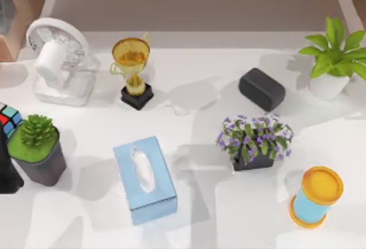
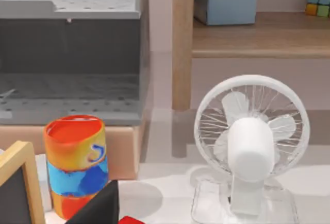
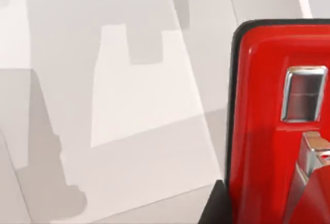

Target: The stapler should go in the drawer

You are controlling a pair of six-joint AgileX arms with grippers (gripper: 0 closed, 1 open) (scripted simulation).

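Showing stapler [image 3: 268, 131], glossy red, black-edged

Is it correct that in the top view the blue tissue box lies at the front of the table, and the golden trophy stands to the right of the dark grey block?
Not quite. The top view shows the golden trophy standing to the left of the dark grey block, not to its right. The blue tissue box does lie at the front of the table.

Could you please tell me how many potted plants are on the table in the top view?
3: a spiky green plant in a dark pot at the left edge, a purple-flowered plant right of centre, and a leafy plant in a white pot at the far right. Others could sit outside the frame.
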